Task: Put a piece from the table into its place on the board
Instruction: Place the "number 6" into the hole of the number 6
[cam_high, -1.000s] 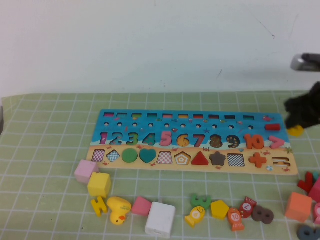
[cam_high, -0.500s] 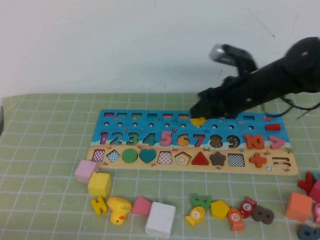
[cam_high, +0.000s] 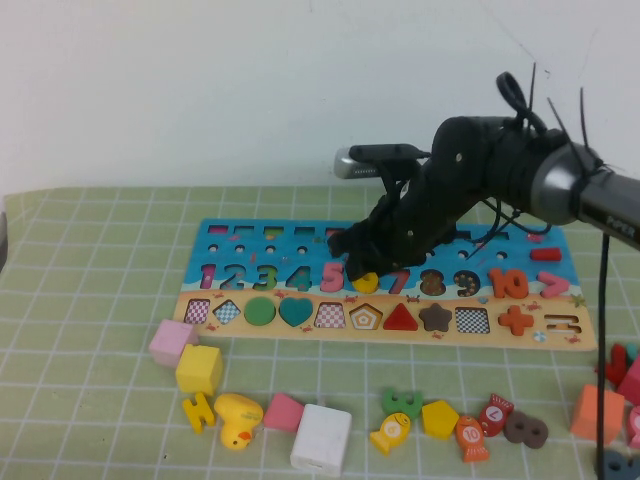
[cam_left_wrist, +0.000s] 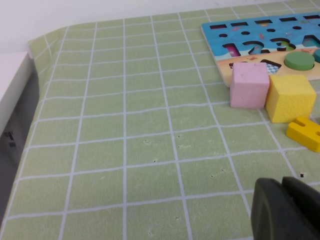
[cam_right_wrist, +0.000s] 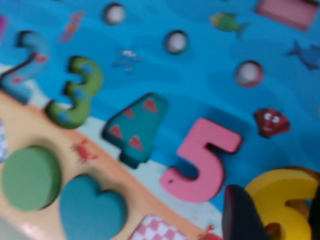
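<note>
Right gripper (cam_high: 366, 272) lowered over board (cam_high: 250, 238); jaws clamped on piece (cam_right_wrist: 282, 197), at 3 o'clock of pink 5 (cam_right_wrist: 202, 160). Left gripper (cam_left_wrist: 286, 210) parked low over worktop (cam_left_wrist: 125, 140), jaws pressed together.

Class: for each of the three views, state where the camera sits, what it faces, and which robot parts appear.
High: raised, facing the board; right arm, right tool over the yellow 6.
Left wrist: low, left tool above the mat, facing pink cube and board corner.
Right wrist: close above the board, tool on the 6.
All share the board.

Right claw (cam_high: 362, 266) low over the board (cam_high: 390, 282), apparently gripping the yellow 6 (cam_high: 367, 281) between 5 and 7.
</note>
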